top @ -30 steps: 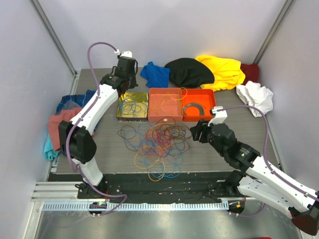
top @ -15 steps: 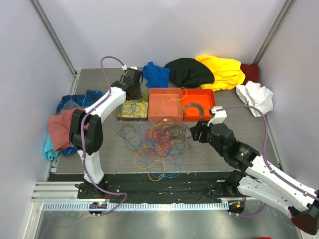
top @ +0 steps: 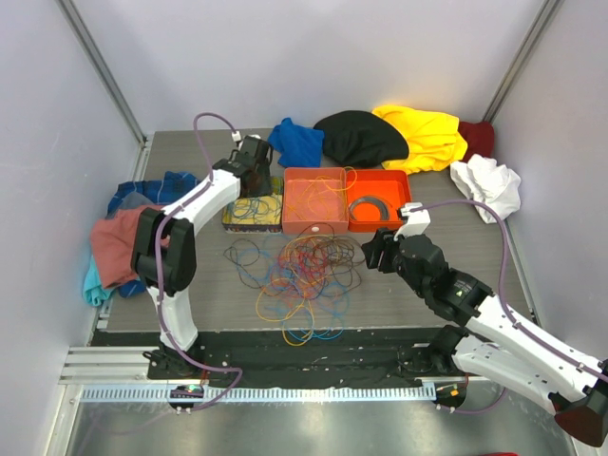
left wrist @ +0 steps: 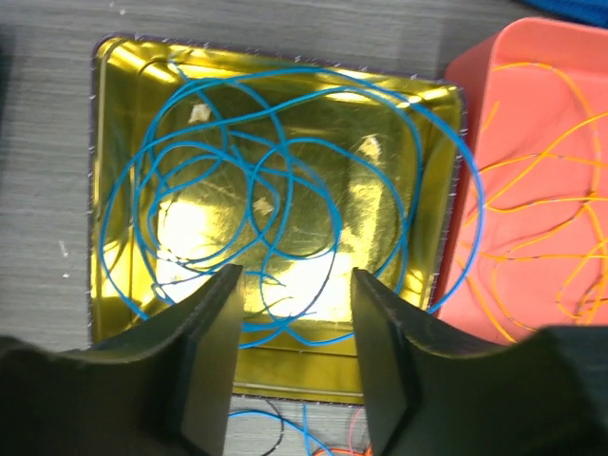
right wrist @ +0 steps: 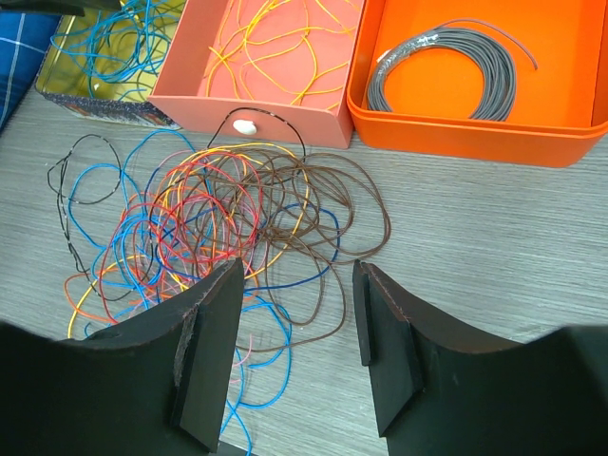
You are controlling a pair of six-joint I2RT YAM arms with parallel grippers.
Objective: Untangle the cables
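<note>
The cables (top: 302,271) lie in a loose tangle of red, orange, blue, brown and dark loops mid-table, also seen in the right wrist view as cables (right wrist: 214,228). Blue cables (left wrist: 261,204) lie coiled in a gold tray (left wrist: 380,123), and thin orange cables (left wrist: 546,223) lie in a salmon tray (left wrist: 551,95). My left gripper (top: 255,182) hangs over the gold tray's near edge; in its wrist view the left gripper (left wrist: 294,280) is open and holds nothing. My right gripper (top: 372,252) is just right of the tangle. The right gripper (right wrist: 296,275) is open, with bare table and brown loops below.
A salmon tray (top: 313,226) and an orange tray (top: 380,224) with a grey coil (right wrist: 442,71) stand behind the tangle. Along the back lie blue (top: 296,141), black (top: 361,138), yellow (top: 423,133), red (top: 478,138) and white (top: 484,185) cloths. More cloths (top: 119,242) lie left.
My left arm has come almost straight down over the gold tray, and its jaws have opened. The right arm has not moved.
</note>
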